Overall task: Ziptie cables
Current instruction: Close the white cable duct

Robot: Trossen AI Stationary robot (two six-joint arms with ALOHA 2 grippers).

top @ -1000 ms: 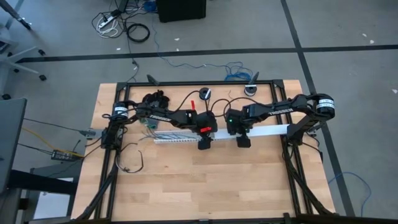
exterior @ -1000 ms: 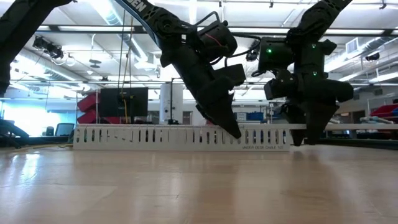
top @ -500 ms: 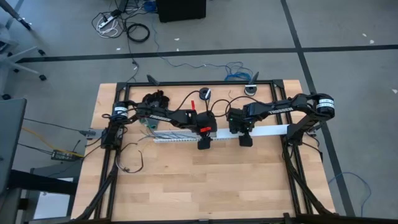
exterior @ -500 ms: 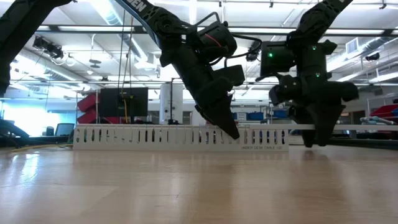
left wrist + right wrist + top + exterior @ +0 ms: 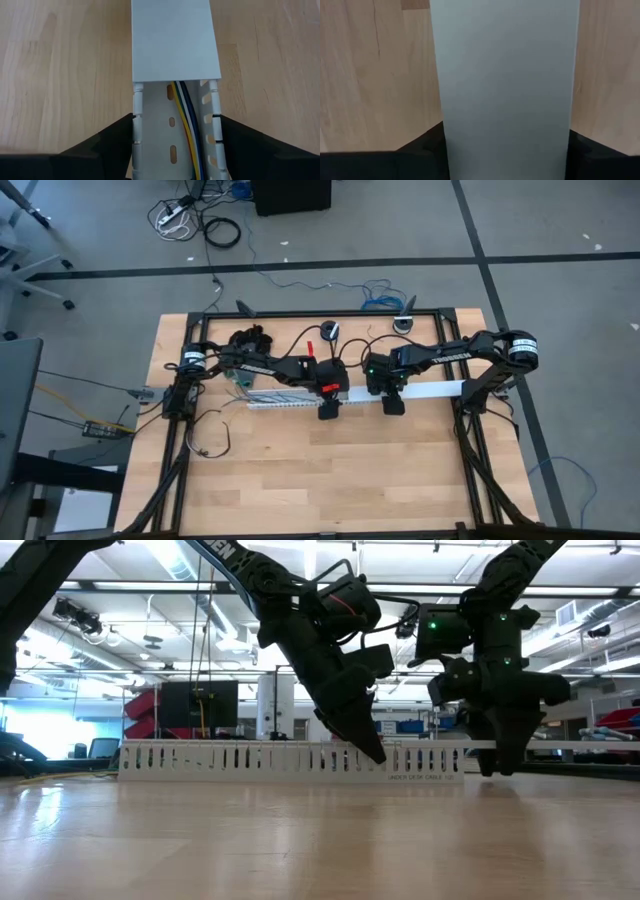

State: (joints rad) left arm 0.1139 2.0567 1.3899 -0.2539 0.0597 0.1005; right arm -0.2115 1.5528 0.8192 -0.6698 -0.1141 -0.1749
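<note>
Grey floor rings the wooden counter in the high view, with loose cords at 12 o'clock beyond it; the low view instead looks level across the wood into a lit workshop behind.

Only the high view gives the whole layout: the white duct lies across the counter's middle, running from 9 toward 3 o'clock, with both arms reaching in over it from the two ends. The left arm stretches from 9 o'clock and the right arm from 3 o'clock, each bent down toward the duct.

The low view shows what the top view hides: the duct's slotted wall, the left tool angled down so its tip reaches below the duct's top edge, and the right tool hanging nearly vertical at the duct's 3 o'clock end.

The left wrist view alone shows the inside: the cables, yellow, white and dark strands, lie in the open channel and pass under the plain cover. The left tool straddles the duct, fingers spread either side, right beside its walls.

The right wrist view shows the cover filling the middle of the frame, wood on both sides, with the right tool astride it, fingers at its edges; whether they press it I cannot tell.
</note>
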